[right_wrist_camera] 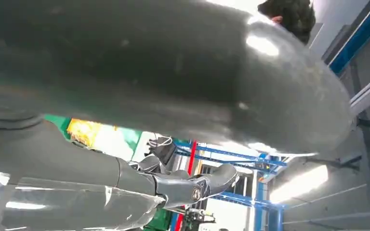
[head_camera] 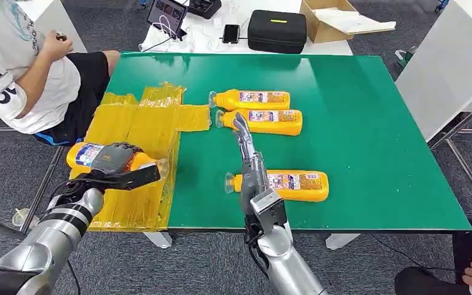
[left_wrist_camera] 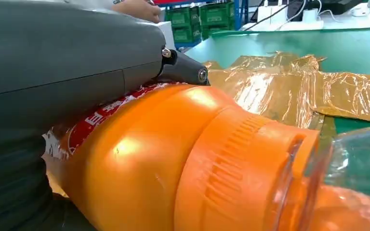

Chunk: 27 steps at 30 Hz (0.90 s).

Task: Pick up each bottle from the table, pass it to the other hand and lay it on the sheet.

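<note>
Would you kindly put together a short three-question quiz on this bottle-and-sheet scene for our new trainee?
1. True or false: the left hand holds an orange bottle over the yellow sheet.
2. How many bottles lie on the bare green table?
A) two B) three C) four
3. Fill in: the right hand is ____, holding nothing.

Key: 1 true; 2 B; 3 open.

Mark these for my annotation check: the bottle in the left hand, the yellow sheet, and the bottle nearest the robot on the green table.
held bottle (left_wrist_camera: pixel 164 159), left wrist view, orange shoulder.
yellow sheet (head_camera: pixel 138 126), head view, bare middle.
nearest bottle (head_camera: pixel 295 183), head view, label.
</note>
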Available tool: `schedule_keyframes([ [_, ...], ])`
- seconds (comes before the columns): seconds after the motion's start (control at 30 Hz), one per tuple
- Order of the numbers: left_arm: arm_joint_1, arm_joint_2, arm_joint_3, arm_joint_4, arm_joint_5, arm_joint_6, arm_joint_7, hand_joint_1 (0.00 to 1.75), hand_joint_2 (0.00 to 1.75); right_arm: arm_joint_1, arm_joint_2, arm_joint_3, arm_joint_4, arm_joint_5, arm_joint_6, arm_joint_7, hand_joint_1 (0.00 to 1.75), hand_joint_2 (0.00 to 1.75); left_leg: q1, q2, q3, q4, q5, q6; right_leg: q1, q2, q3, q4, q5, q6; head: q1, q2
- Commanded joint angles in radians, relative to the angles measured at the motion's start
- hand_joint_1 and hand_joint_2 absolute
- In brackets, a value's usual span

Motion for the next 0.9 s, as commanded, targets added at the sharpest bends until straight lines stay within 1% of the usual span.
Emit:
schedule_keyframes([
  [0.03, -0.038, -0.006, 0.006, 0.056, 0.001, -0.006, 0.001, 1.75, 1.75, -0.047, -0.013, 0.016, 0.066, -0.002, 0.000, 0.005, 0.00, 0.00, 0.000, 0.001, 0.004, 0.000, -0.002, 0.001, 0.001, 0.000, 0.004, 0.000, -0.001, -0.001, 0.000, 0.000],
  [0.1, -0.038, -0.006, 0.006, 0.056, 0.001, -0.006, 0.001, 1.75, 1.75, -0.047, -0.013, 0.016, 0.066, -0.002, 0.000, 0.005, 0.00, 0.00, 0.000, 0.001, 0.002, 0.000, -0.001, 0.001, 0.000, 0.000, 0.002, 0.000, 0.000, -0.001, 0.000, 0.000],
  [0.13, -0.030, -0.011, 0.028, 0.052, 0.029, -0.018, -0.009, 1.75, 1.75, -0.049, -0.010, 0.015, 0.071, -0.002, 0.002, 0.006, 0.00, 0.00, 0.000, 0.001, 0.002, 0.000, -0.001, 0.001, 0.000, 0.000, 0.002, 0.000, 0.000, -0.001, 0.000, 0.000],
  [0.23, 0.004, -0.020, 0.035, 0.048, 0.041, 0.001, -0.022, 1.75, 1.75, -0.051, -0.008, 0.017, 0.082, 0.000, 0.006, 0.009, 0.00, 0.00, 0.000, 0.002, 0.005, -0.001, -0.002, 0.001, 0.000, 0.001, 0.005, -0.001, -0.001, -0.001, 0.000, 0.000],
  [0.3, 0.022, -0.029, 0.044, 0.048, 0.056, -0.001, -0.029, 1.75, 1.75, -0.054, -0.006, 0.016, 0.094, 0.000, 0.008, 0.011, 0.00, 0.00, -0.001, 0.002, 0.004, -0.001, -0.001, 0.001, 0.000, 0.001, 0.004, -0.001, -0.001, -0.001, 0.000, 0.000],
  [0.33, 0.036, -0.029, 0.038, 0.046, 0.053, 0.009, -0.032, 1.75, 1.75, -0.056, -0.004, 0.015, 0.102, 0.000, 0.009, 0.011, 0.00, 0.00, -0.001, 0.003, 0.006, -0.001, -0.002, 0.002, 0.000, 0.001, 0.006, -0.001, -0.001, -0.001, 0.000, 0.000],
  [0.37, 0.044, -0.029, 0.027, 0.044, 0.044, 0.020, -0.032, 1.66, 1.75, -0.057, -0.002, 0.013, 0.107, 0.000, 0.011, 0.012, 0.00, 0.00, -0.001, 0.002, 0.005, -0.001, -0.001, 0.001, 0.000, 0.001, 0.004, -0.001, -0.001, -0.001, 0.000, 0.000],
  [0.4, 0.049, -0.029, 0.018, 0.046, 0.038, 0.020, -0.031, 1.08, 1.75, -0.058, -0.002, 0.014, 0.112, 0.002, 0.015, 0.015, 0.00, 0.00, -0.001, 0.003, 0.007, -0.001, -0.002, 0.002, 0.000, 0.001, 0.006, -0.001, -0.001, -0.001, 0.000, 0.000],
  [0.43, 0.055, -0.032, 0.019, 0.049, 0.042, 0.012, -0.035, 0.42, 1.75, -0.059, -0.002, 0.012, 0.117, 0.001, 0.015, 0.015, 0.00, 0.00, 0.000, 0.002, 0.006, -0.001, -0.002, 0.001, 0.000, 0.001, 0.005, -0.001, -0.001, -0.001, 0.000, 0.000],
  [0.47, 0.060, -0.032, 0.012, 0.051, 0.039, 0.000, -0.034, 0.03, 1.75, -0.061, 0.000, 0.010, 0.124, 0.001, 0.017, 0.016, 0.00, 0.00, 0.000, 0.003, 0.009, -0.001, -0.003, 0.002, 0.000, 0.001, 0.008, -0.002, -0.002, -0.002, 0.000, 0.000],
  [0.5, 0.062, -0.032, 0.008, 0.052, 0.037, -0.004, -0.034, 0.00, 1.75, -0.062, 0.001, 0.009, 0.127, 0.000, 0.019, 0.017, 0.00, 0.00, -0.001, 0.003, 0.008, -0.001, -0.002, 0.002, 0.000, 0.001, 0.007, -0.002, -0.002, -0.001, 0.000, 0.000],
  [0.53, 0.063, -0.028, -0.013, 0.049, 0.019, -0.002, -0.029, 0.00, 1.75, -0.065, 0.002, 0.007, 0.134, -0.001, 0.024, 0.019, 0.00, 0.00, -0.001, 0.003, 0.007, -0.001, -0.002, 0.002, 0.000, 0.001, 0.007, -0.002, -0.001, -0.001, 0.000, 0.000],
  [0.57, 0.063, -0.028, -0.013, 0.049, 0.019, -0.002, -0.029, 0.00, 0.00, -0.065, 0.002, 0.007, 0.134, -0.001, 0.024, 0.019, 0.00, 0.00, -0.001, 0.003, 0.008, -0.002, -0.002, 0.002, 0.000, 0.001, 0.007, -0.002, -0.001, -0.001, 0.000, 0.000],
  [0.6, 0.054, -0.026, 0.022, 0.055, 0.084, -0.144, -0.086, 0.00, 0.00, -0.072, 0.004, 0.005, 0.157, -0.003, 0.038, 0.035, 0.00, 0.00, 0.000, 0.002, 0.003, 0.000, -0.001, 0.001, 0.000, 0.001, 0.003, -0.001, -0.001, -0.001, 0.000, 0.000],
  [0.67, 0.056, -0.021, 0.020, 0.045, 0.090, -0.159, -0.090, 0.00, 0.00, -0.077, 0.006, 0.003, 0.174, -0.004, 0.043, 0.032, 0.00, 0.00, 0.000, 0.002, 0.007, -0.001, -0.002, 0.002, 0.001, 0.000, 0.006, -0.001, -0.001, -0.001, 0.000, 0.000],
  [0.73, 0.060, -0.019, 0.016, 0.036, 0.102, -0.176, -0.094, 0.00, 0.00, -0.079, 0.011, -0.002, 0.186, -0.005, 0.048, 0.031, 0.00, 0.00, 0.000, 0.001, 0.004, -0.001, -0.001, 0.001, 0.000, 0.001, 0.004, -0.001, 0.000, -0.001, -0.001, 0.000],
  [0.77, 0.060, -0.019, 0.016, 0.036, 0.102, -0.176, -0.094, 0.00, 0.00, -0.079, 0.011, -0.002, 0.186, -0.005, 0.048, 0.031, 0.00, 0.00, -0.001, 0.002, 0.007, -0.002, -0.001, 0.001, 0.000, 0.001, 0.006, -0.002, -0.001, -0.001, -0.001, 0.000],
  [0.8, 0.063, -0.020, 0.014, 0.035, 0.104, -0.178, -0.095, 0.00, 0.00, -0.078, 0.011, -0.003, 0.186, -0.004, 0.049, 0.031, 0.00, 0.00, -0.001, 0.001, 0.009, -0.002, -0.001, 0.002, 0.000, 0.000, 0.009, -0.002, -0.001, -0.002, 0.000, 0.000],
  [0.83, 0.064, -0.021, 0.013, 0.036, 0.104, -0.178, -0.095, 0.00, 0.00, -0.077, 0.011, -0.003, 0.186, -0.004, 0.049, 0.031, 0.00, 0.00, 0.000, -0.001, 0.007, -0.001, -0.001, 0.001, 0.000, -0.001, 0.008, -0.001, -0.001, -0.001, 0.000, 0.000],
  [0.87, 0.065, -0.020, 0.009, 0.035, 0.110, -0.183, -0.096, 0.00, 0.00, -0.076, 0.012, -0.007, 0.185, -0.004, 0.052, 0.031, 0.00, 0.00, 0.000, -0.001, 0.009, -0.002, -0.001, 0.002, 0.000, 0.000, 0.009, -0.002, -0.001, -0.001, 0.000, 0.000],
  [0.9, 0.065, -0.020, 0.009, 0.035, 0.110, -0.183, -0.096, 0.00, 0.00, -0.076, 0.012, -0.007, 0.185, -0.004, 0.052, 0.031, 0.00, 0.00, -0.001, -0.003, 0.007, -0.001, 0.000, 0.001, 0.000, -0.001, 0.008, -0.001, -0.001, -0.001, 0.000, 0.000],
])
